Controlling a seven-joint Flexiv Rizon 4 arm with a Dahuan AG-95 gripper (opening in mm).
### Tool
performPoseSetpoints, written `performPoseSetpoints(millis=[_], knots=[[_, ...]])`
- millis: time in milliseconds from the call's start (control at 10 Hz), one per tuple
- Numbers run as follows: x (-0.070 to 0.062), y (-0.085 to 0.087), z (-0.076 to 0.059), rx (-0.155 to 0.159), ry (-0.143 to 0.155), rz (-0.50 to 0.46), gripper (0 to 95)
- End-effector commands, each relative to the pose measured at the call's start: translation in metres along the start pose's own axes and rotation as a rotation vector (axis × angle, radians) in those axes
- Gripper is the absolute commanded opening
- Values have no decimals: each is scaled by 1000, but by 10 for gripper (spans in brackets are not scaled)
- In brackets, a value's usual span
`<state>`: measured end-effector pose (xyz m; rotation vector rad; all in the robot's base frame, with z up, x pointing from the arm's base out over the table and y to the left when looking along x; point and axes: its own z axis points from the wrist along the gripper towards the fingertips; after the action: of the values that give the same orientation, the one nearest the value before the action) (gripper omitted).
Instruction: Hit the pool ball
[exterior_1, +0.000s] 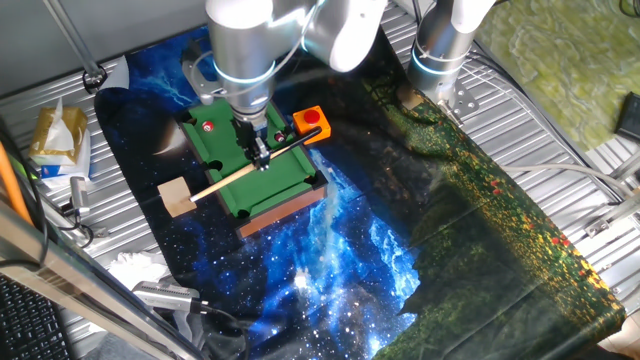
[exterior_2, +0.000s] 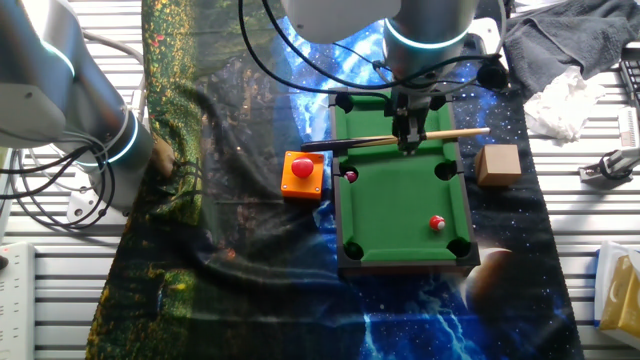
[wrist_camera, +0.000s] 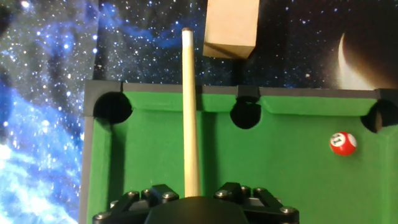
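Observation:
The pool ball (exterior_2: 437, 223) is tiny, bright red with a whitish spot, and lies on the miniature green pool table (exterior_2: 400, 205) near a corner pocket. It also shows in the hand view (wrist_camera: 342, 143) at the right and in both fixed views (exterior_1: 209, 127). My gripper (exterior_2: 408, 143) hangs over the table's other end, partly open around a wooden cue stick (exterior_2: 460, 133) that lies level across the table. In the hand view the cue stick (wrist_camera: 191, 112) runs straight ahead from my gripper (wrist_camera: 191, 194), well left of the ball. The cue does not touch the ball.
A darker maroon ball (exterior_2: 351, 176) sits by a side pocket. A red button on an orange box (exterior_2: 303, 170) stands beside the table. A wooden block (exterior_2: 498, 165) stands on the opposite side, just past the cue's end (wrist_camera: 231, 28). A second arm's base (exterior_2: 105, 140) stands at the cloth's edge.

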<state>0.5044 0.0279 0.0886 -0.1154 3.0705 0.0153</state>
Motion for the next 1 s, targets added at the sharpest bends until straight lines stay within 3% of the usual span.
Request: performPoseSetpoints(millis=[100,400,600,1000], knots=[[0,0,4,2,-6,5,380],[0,1,7,8,-6,10,380],[0,1,7,13,-2,14,0],[0,1,6,15,-2,8,0]])
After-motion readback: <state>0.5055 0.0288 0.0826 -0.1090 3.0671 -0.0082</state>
